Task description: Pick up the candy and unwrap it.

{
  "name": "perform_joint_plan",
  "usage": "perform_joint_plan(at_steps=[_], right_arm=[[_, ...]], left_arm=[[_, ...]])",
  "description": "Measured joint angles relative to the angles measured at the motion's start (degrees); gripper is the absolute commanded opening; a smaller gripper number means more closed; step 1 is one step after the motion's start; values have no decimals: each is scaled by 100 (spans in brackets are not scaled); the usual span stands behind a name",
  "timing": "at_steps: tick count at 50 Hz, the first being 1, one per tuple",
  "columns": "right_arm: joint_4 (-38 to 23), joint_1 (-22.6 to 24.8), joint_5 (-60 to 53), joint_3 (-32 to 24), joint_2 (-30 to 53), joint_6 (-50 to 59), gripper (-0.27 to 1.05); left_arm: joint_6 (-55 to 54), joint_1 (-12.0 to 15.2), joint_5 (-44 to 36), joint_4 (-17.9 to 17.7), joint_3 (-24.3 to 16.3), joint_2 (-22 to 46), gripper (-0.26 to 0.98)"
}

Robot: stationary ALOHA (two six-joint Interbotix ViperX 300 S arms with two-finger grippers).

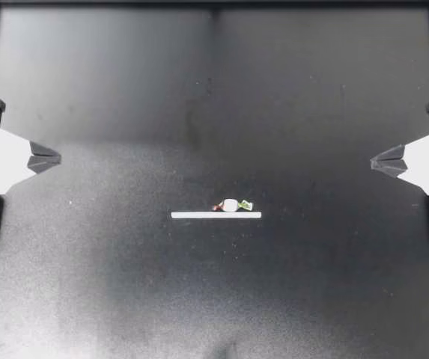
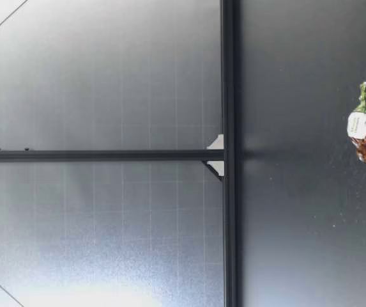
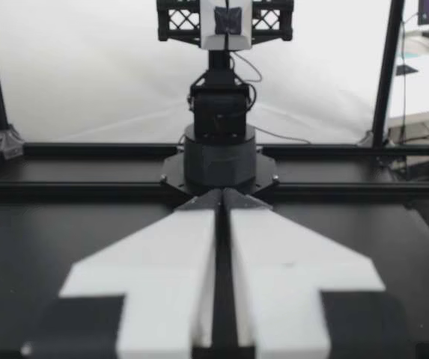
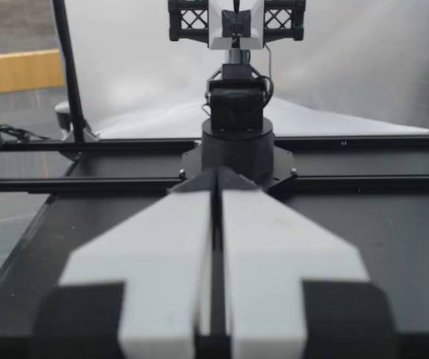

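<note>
We are looking down at a big flat black table [image 1: 214, 112]. Our left gripper [image 1: 55, 158], white with dark tips, is sitting at the table's left side. Its two fingers are pressing together with nothing between them. Our right gripper [image 1: 376, 161] is sitting at the right side, pinched together the same way and holding nothing. A thin white strip [image 1: 215, 215] is lying flat near the table's middle. The small wrapped candy [image 1: 230, 205], white with one green twisted end and one brown-red end, is lying just beside the strip's long edge, well apart from both grippers.
</note>
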Motion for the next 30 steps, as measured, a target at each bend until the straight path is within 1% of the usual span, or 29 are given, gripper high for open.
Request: perform_joint_plan(at_steps=[4,12,16,23,30], right_arm=[[0,0,-26,26,0,0,-13],[0,-9,-352,70,88,0,-13],[0,-9,-536,53,246,-9,-13],[-9,-105,-475,-193,984,18,-13],[0,-220,79,-571,1890,26,-13]], left_arm=[[70,9,-62,0,62,18,-10],[79,35,-360,0,176,26,-10],[105,35,-510,0,299,53,-10],[158,35,-782,0,483,185,-10],[167,35,-923,0,519,343,-10]])
